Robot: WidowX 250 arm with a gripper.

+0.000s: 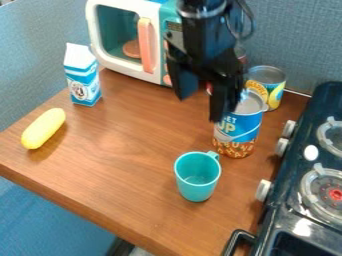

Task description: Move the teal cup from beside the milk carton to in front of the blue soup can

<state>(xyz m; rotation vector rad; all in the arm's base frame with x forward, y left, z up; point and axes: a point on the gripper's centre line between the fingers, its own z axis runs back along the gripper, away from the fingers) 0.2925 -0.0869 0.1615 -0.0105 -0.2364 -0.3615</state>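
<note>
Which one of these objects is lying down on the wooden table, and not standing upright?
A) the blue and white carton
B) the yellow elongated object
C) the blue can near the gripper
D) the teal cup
B: the yellow elongated object lies along the table top, while the teal cup, the blue can and the carton stand upright.

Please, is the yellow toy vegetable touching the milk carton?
Apart: the camera view shows bare wooden tabletop between the yellow toy vegetable and the milk carton.
</note>
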